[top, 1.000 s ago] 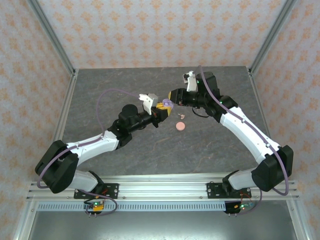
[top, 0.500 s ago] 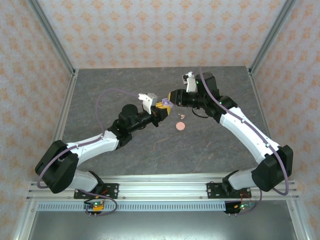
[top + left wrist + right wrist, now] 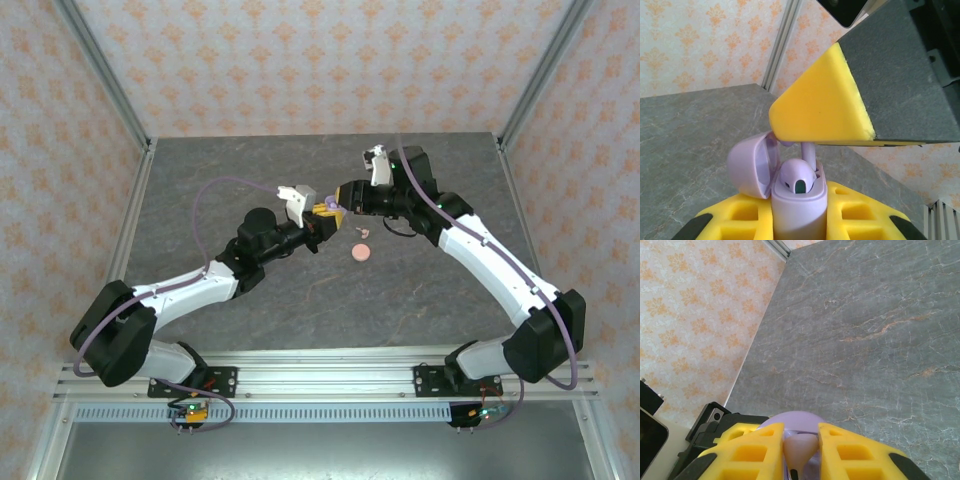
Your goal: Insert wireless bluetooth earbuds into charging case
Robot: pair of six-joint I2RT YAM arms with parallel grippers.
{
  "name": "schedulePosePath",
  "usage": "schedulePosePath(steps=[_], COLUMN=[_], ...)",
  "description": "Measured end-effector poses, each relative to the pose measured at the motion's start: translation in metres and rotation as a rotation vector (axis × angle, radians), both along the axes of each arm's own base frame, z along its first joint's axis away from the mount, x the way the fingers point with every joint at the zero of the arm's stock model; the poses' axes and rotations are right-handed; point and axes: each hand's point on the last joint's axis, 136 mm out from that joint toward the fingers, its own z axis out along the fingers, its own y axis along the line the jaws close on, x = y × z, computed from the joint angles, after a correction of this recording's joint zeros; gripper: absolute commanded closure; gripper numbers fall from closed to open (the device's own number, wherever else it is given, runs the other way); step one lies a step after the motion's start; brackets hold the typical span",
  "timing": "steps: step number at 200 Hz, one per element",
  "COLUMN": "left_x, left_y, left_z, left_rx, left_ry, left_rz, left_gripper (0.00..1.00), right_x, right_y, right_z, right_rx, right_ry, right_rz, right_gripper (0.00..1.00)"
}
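My left gripper is shut on the pale purple charging case and holds it upright above the table, with its lid swung open to the left. One purple earbud sits in the case. My right gripper meets it from the right, shut on a second pale purple earbud. That earbud's stem points down into the case's free slot, under the right gripper's yellow finger. In the right wrist view the case lid shows just beyond the fingers.
A pinkish round disc lies on the grey table just below the grippers. A tiny pinkish-peach earbud lies right above the disc. Patterned walls and metal frame posts close in the table on three sides.
The right gripper has edged slightly left toward the case with its earbud. The left arm has held still.
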Motion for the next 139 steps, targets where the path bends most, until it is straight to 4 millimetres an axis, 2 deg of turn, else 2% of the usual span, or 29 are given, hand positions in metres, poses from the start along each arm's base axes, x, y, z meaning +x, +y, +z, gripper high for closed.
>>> schedulePosePath(steps=[74, 111, 139], left_x=[0.0004, 0.0007, 0.0008], left_y=[0.0005, 0.0007, 0.0006], left_z=[-0.0025, -0.0024, -0.0022], left_rx=[0.007, 0.007, 0.007], left_ry=[0.008, 0.008, 0.008], left_rz=[0.004, 0.005, 0.006], left_gripper=[0.84, 0.84, 0.84], right_x=[-0.0031, -0.0040, -0.0041], right_y=[0.0004, -0.0002, -0.0010], right_z=[-0.0054, -0.0070, -0.0084], right_rx=[-0.021, -0.026, -0.034], right_ry=[0.008, 0.014, 0.014], right_rz=[0.013, 0.014, 0.013], right_gripper=[0.75, 0.71, 0.65])
